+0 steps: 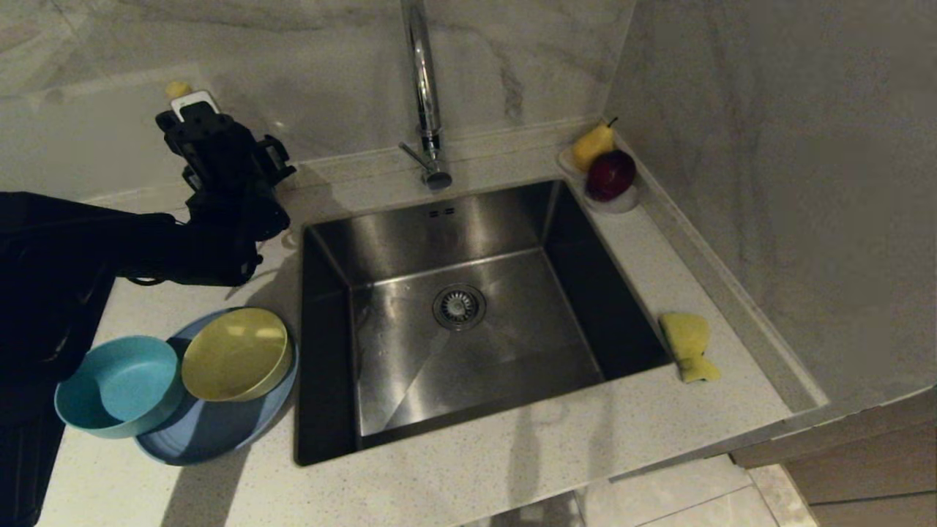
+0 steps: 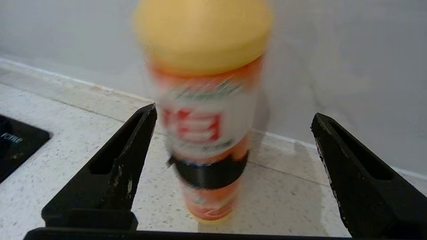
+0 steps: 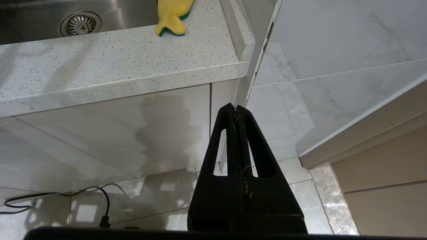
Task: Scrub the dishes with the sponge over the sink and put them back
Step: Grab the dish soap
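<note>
The dishes sit stacked on the counter left of the sink (image 1: 410, 366): a teal bowl (image 1: 121, 384) and a yellow bowl (image 1: 236, 364) rest on a periwinkle plate (image 1: 212, 432). The yellow sponge (image 1: 688, 344) lies on the counter right of the sink, its green layer underneath (image 3: 171, 15). My left gripper (image 2: 234, 111) is at the back left of the counter (image 1: 192, 117), open. An orange bottle with a yellow cap (image 2: 203, 133) stands between its fingers without touching either. My right gripper (image 3: 236, 108) hangs shut and empty below the counter's front edge.
A tall chrome faucet (image 1: 424, 88) rises behind the sink. A clear dish (image 1: 618, 201) with a pear (image 1: 591, 144) and a red apple (image 1: 610, 174) sits in the back right corner. A wall runs along the counter's right side. A black cooktop edge (image 2: 16, 146) lies beside the bottle.
</note>
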Robot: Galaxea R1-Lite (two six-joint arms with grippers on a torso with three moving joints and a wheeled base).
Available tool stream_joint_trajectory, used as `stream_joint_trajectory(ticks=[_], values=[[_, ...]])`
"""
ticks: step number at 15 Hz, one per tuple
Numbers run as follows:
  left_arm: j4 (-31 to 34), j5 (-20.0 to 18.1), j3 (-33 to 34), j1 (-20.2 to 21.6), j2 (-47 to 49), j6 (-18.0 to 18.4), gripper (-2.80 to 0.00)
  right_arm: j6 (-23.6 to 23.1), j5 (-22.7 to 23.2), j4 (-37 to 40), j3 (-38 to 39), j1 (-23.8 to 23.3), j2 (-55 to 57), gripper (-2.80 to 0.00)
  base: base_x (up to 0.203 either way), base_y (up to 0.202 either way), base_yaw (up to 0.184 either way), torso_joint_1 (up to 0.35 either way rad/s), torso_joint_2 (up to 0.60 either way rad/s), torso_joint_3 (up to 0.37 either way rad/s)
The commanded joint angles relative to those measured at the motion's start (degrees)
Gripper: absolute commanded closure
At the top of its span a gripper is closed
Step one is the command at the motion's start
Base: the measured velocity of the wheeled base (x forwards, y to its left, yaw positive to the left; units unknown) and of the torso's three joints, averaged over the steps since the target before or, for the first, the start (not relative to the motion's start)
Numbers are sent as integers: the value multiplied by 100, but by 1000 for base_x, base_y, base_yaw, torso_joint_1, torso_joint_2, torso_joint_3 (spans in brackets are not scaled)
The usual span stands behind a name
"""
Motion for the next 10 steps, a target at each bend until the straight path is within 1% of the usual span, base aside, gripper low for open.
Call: stream_joint_trajectory(ticks=[1,4,10], values=[[-171,26,157,109,-25,14,-280,0,-1,-1,1,2,-2,0,0,0,0,0,0,0],[-192,-13,126,181,61,6,-280,0,-1,-1,1,2,-2,0,0,0,0,0,0,0],[-192,-22,-4,181,420,15,-280,0,-1,-1,1,2,-2,0,0,0,0,0,0,0]])
